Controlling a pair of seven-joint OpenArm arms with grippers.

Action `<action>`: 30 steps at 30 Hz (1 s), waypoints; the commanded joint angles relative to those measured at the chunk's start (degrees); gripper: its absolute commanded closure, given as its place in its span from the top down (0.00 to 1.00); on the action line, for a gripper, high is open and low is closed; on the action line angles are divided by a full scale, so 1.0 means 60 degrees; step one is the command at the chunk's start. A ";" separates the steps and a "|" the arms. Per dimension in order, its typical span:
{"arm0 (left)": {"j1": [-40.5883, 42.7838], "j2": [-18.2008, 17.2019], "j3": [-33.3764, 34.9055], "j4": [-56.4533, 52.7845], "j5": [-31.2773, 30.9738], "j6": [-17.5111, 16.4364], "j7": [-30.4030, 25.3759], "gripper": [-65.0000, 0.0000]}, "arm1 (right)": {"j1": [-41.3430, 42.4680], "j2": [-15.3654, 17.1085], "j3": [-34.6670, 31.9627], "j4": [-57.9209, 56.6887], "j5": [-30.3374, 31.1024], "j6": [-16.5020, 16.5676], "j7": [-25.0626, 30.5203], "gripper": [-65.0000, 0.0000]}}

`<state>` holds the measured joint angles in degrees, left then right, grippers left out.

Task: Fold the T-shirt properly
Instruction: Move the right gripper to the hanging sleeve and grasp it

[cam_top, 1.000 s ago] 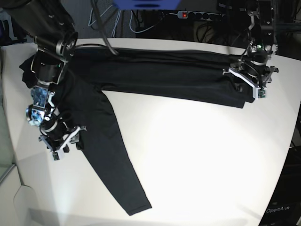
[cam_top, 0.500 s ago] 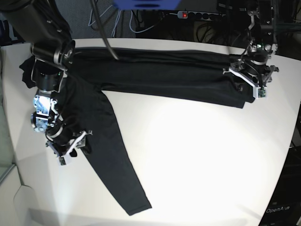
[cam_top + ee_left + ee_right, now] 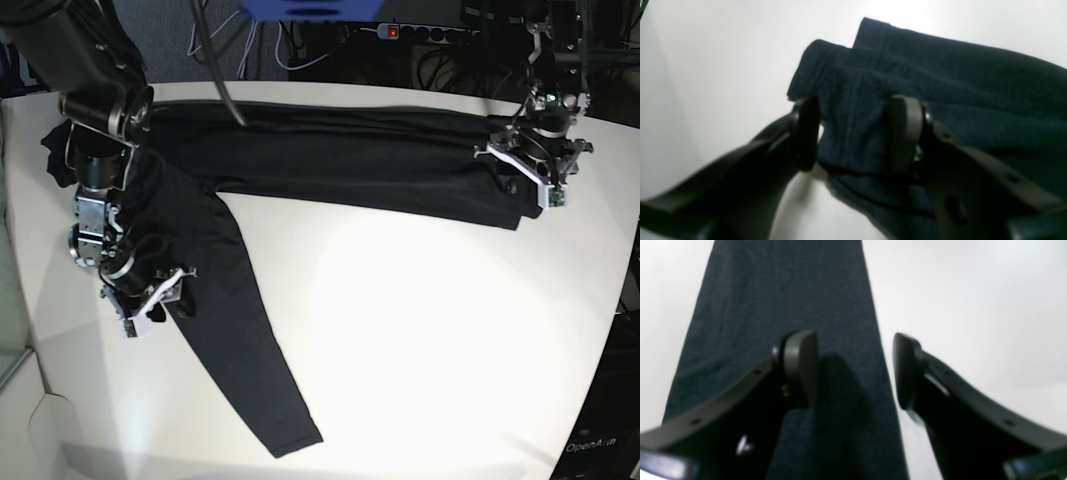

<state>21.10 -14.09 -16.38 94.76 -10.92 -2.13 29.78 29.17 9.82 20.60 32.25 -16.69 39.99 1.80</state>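
Lying across the far part of the white tabletop (image 3: 430, 330), the large plain black long-sleeved T-shirt of soft matte knit (image 3: 330, 160) stretches as a folded band from far left to far right, with one sleeve (image 3: 240, 340) running from the left toward the near edge and ending in a cuff near the middle of the near side. Left gripper (image 3: 853, 133), at the far right end of the garment in the base view (image 3: 530, 170): jaws spread apart, straddling a bunched, layered edge of the fabric that fills the gap between the pads (image 3: 903, 130); whether the pads actually pinch the cloth cannot be told. Right gripper (image 3: 853, 370), at the left side over the sleeve in the base view (image 3: 150, 305): jaws spread wide, one finger (image 3: 800, 363) above the sleeve, the other above bare table just beside the sleeve's edge, nothing held. Cables and a power strip (image 3: 410, 32) lie beyond the far edge.
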 commanded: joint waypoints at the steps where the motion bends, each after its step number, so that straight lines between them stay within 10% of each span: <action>1: -0.0023 -0.0077 -0.0046 0.0141 0.0010 0.0040 -0.0194 0.49 | 0.0098 0.0055 -0.0012 0.0083 0.0005 0.0002 -0.0044 0.54; 8: -0.0052 -0.0077 -0.0046 0.0141 0.0010 0.0040 -0.0194 0.49 | -0.0034 -0.0062 -0.0041 0.0068 0.0005 0.0002 -0.0059 0.36; 22: -0.0052 -0.0077 -0.0046 0.0141 0.0010 0.0040 -0.0194 0.49 | -0.0502 -0.0136 -0.0774 0.0098 0.0005 0.0002 -0.0029 0.33; 30: -0.0052 -0.0077 -0.0046 0.0141 0.0010 0.0026 -0.0194 0.49 | -0.0517 -0.0106 -0.0803 0.0098 0.0005 0.0002 0.0000 0.12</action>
<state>21.06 -14.09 -16.38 94.76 -10.92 -2.11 29.78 26.09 8.88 16.08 33.04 -14.55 39.64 5.67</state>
